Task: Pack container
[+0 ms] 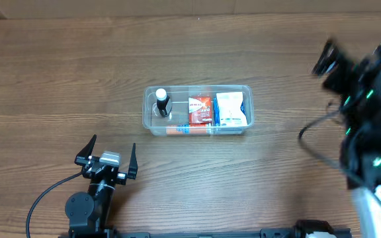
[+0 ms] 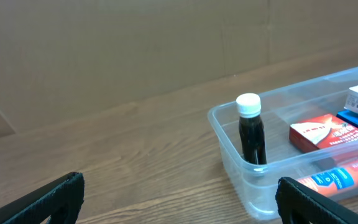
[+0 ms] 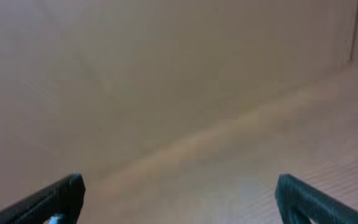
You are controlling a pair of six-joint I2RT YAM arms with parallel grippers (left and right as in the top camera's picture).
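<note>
Container (image 1: 197, 87) of clear plastic is seen at the middle of the wooden worktop (image 1: 58, 73), with its long sides running left to right. Inside it, a dark bottle (image 1: 162, 104) with a white cap is stood upright at the left end. A red box (image 1: 198, 110) is laid flat near the middle, a blue item (image 1: 214, 112) is lodged just to its right, and a white packet (image 1: 231, 109) is laid at the right end. An orange tube (image 1: 188, 130) is laid along the near wall. The left fingers (image 1: 86, 152) are held on the near side of the container, to its left and apart from it; they are spread wide and nothing is gripped. The right fingers (image 3: 48, 202) are carried well off to the right of the container, where the arm is blurred in the overhead view. In the wrist view they are spread wide, with nothing between them.
</note>
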